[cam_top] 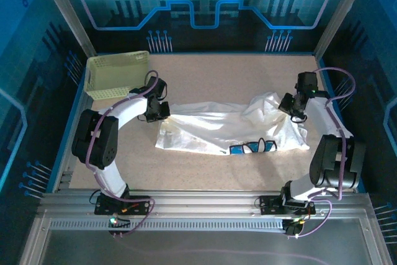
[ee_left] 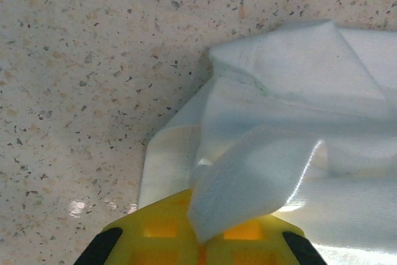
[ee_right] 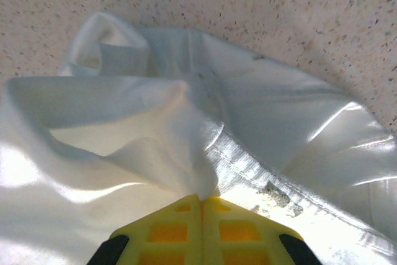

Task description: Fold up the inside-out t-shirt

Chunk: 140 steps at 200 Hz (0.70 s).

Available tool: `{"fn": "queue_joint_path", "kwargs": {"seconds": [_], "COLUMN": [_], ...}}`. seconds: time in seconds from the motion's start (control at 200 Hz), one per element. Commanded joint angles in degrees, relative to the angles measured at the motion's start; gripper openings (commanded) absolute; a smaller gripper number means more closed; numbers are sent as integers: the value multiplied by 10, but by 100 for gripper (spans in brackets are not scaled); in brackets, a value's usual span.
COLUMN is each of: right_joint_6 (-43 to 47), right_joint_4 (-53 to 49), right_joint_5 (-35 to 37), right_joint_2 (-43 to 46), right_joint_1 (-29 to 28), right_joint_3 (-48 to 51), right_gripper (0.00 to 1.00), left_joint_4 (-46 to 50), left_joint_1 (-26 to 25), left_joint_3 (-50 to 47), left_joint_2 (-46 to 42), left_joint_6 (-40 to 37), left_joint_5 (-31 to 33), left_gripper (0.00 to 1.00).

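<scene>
The white t-shirt point(cam_top: 223, 130) lies stretched across the middle of the table, with its blue-and-dark print point(cam_top: 252, 148) near the front edge. My left gripper point(cam_top: 156, 110) is at the shirt's left end, shut on a fold of the cloth point(ee_left: 248, 184); its yellow fingers point(ee_left: 161, 228) meet under the fold. My right gripper point(cam_top: 291, 108) is at the bunched right end, shut on a pinch of the t-shirt point(ee_right: 186, 166). In the right wrist view a seam with a small grey label mark point(ee_right: 276, 195) runs beside the yellow fingers point(ee_right: 242, 228).
A pale yellow-green lattice basket point(cam_top: 116, 74) stands at the back left, just behind my left arm. Speckled tabletop point(cam_top: 223, 76) lies bare behind the shirt, and more shows in front of it. Metal rails point(cam_top: 205, 206) run along the near edge.
</scene>
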<state>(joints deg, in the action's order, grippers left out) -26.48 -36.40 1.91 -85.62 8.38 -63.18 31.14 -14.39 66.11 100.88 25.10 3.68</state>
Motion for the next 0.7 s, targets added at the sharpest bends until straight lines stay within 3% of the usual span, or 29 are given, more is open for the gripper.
{"fn": "queue_joint_path", "kwargs": {"seconds": [0.0, 0.18, 0.695], "right_joint_6": [6, 7, 11], "right_joint_4": [-26, -16, 11], "right_joint_5": [9, 1, 4], "right_joint_2": [4, -19, -84], "right_joint_1": [6, 7, 5], "right_joint_3": [-9, -5, -5], "right_gripper": [12, 22, 29], "left_joint_4": [-3, -5, -5], "left_joint_1": [6, 6, 6], "left_joint_3": [-8, -12, -12], "left_joint_2": [-23, -24, -22], "left_joint_6": [-2, -3, -4], "left_joint_5": [-11, -15, -17], "left_gripper": [8, 7, 7]}}
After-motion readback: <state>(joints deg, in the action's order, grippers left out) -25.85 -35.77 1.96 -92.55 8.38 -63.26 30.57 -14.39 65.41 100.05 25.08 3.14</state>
